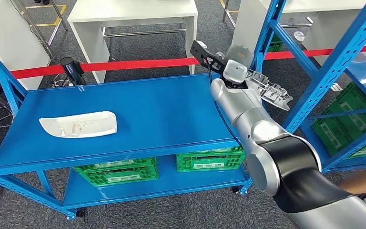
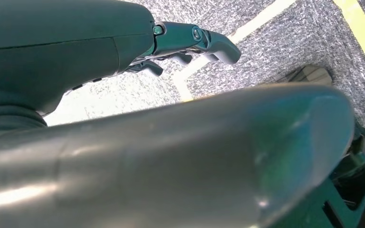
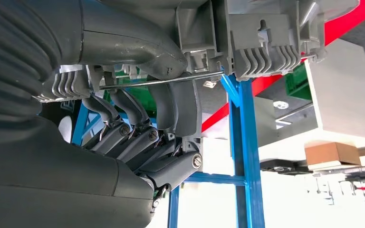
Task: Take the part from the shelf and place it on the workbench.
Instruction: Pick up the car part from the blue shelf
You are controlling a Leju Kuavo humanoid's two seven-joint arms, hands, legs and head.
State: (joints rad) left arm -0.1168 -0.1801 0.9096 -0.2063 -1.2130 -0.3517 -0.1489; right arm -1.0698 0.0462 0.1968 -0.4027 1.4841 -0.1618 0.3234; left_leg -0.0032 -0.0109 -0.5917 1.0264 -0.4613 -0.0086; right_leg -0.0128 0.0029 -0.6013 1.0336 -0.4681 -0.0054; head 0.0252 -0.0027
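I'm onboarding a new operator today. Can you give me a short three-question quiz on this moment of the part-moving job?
1. True or false: the right hand holds the grey part.
2. What lies on the blue workbench? A) a white curved part B) a green crate C) a cardboard box
3. What colour are the crates on the workbench's lower shelf?

Key: 1 true; 2 A; 3 green.
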